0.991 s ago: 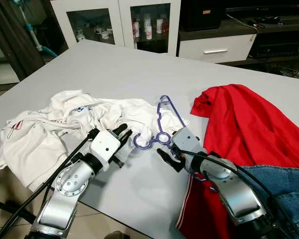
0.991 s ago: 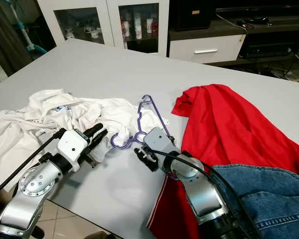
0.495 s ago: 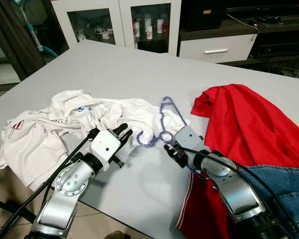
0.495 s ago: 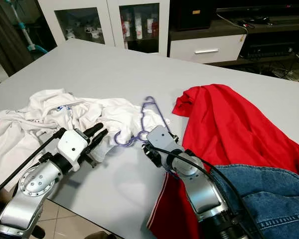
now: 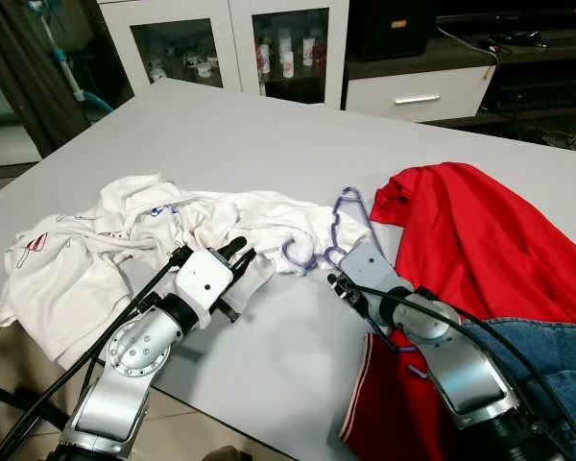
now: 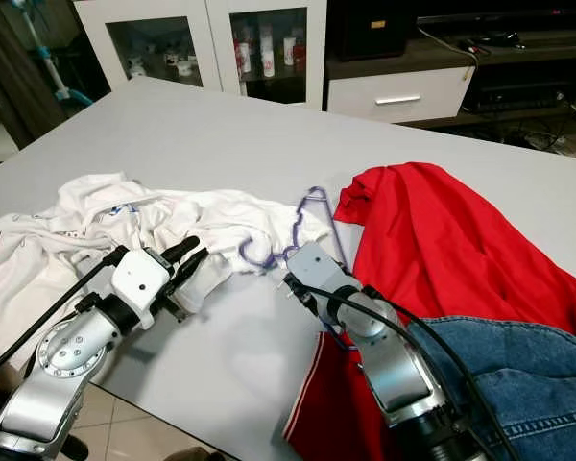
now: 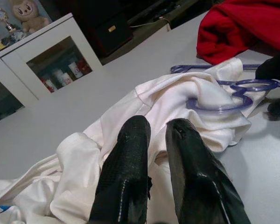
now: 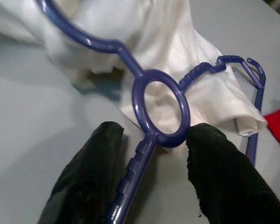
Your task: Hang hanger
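Here, mid-frame, our right gripper straddled the purple hanger unclenched, its neck lying lengthwise between the fingers; our left gripper, nearly closed, hovered empty above the white shirt.

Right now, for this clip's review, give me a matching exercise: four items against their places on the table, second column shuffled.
Items:
1. white shirt
2. purple hanger
3. red garment
4. jeans

Places:
A. near right corner of the grey table
B. robot's left side, bunched in front of the left pincer
C. between white and red cloth, its ring between the open fingers of the right pincer
D. right side, beyond the jeans

Pairs: 1-B, 2-C, 3-D, 4-A
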Available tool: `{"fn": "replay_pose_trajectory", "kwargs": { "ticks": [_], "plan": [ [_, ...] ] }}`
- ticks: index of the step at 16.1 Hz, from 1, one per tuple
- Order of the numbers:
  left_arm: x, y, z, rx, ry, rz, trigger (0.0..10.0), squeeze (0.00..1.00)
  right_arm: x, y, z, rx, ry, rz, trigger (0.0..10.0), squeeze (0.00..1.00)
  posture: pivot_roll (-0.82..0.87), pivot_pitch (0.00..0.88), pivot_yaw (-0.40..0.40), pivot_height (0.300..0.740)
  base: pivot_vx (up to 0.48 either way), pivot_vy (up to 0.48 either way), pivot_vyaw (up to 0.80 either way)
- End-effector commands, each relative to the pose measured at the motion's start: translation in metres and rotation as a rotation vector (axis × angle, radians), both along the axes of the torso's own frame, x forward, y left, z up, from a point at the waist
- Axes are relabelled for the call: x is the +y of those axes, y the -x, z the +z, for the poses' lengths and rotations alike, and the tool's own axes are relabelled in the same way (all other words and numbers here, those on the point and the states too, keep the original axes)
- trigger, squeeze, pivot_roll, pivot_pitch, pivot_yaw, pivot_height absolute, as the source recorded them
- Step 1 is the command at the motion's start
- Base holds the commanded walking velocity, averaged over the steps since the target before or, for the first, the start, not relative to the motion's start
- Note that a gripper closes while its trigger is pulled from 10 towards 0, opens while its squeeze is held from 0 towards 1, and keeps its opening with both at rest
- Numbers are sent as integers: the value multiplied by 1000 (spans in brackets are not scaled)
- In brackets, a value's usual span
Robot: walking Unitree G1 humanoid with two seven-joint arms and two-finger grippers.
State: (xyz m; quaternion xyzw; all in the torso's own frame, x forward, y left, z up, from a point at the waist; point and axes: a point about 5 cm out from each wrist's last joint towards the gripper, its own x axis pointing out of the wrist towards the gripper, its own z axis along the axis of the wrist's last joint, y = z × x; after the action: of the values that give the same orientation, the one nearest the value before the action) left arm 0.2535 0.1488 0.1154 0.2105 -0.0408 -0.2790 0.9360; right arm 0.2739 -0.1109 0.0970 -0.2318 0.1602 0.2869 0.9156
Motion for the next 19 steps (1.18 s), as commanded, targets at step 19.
{"fn": "replay_pose_trajectory", "kwargs": {
  "ticks": [19],
  "plan": [
    [-4,-2,8,-62,10,-12,10000,0,-50,-15,70,12,-388,262,0,0,-46,4,84,740,0,0,0]
  ]
}}
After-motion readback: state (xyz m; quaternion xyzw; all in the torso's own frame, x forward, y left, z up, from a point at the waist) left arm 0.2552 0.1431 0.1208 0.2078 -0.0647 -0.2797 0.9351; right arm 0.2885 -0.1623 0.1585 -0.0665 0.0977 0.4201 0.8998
